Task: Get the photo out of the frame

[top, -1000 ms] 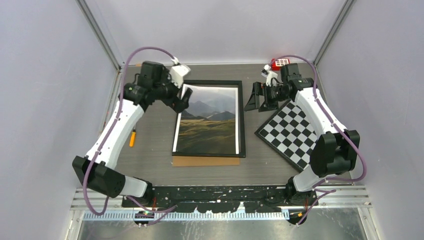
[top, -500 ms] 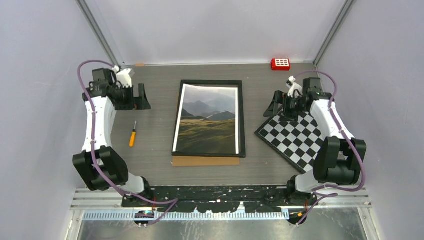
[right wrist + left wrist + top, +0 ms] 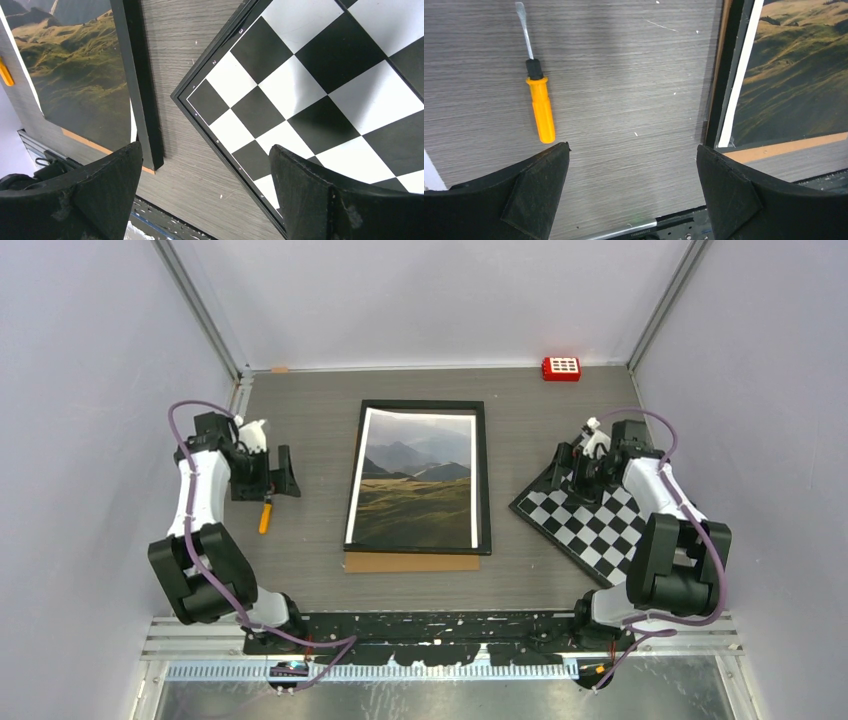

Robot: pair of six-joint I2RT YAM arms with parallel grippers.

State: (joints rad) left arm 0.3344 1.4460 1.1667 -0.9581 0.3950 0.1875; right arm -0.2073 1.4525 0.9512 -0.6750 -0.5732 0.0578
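The photo, a landscape print with mountains and olive hills, lies in the thin black frame in the middle of the table. A brown board sticks out at the frame's near end. The photo and frame edge also show in the left wrist view, and the photo and frame in the right wrist view. My left gripper is open and empty, left of the frame, above the screwdriver. My right gripper is open and empty, over the checkerboard's corner.
An orange-handled screwdriver lies left of the frame, also in the left wrist view. A black-and-white checkerboard lies at the right, also in the right wrist view. A red block sits at the back right.
Both arms have pulled back from the frame's far end toward the table's sides and nearer to me. The left gripper left the photo's top corner. The photo and frame have not moved.
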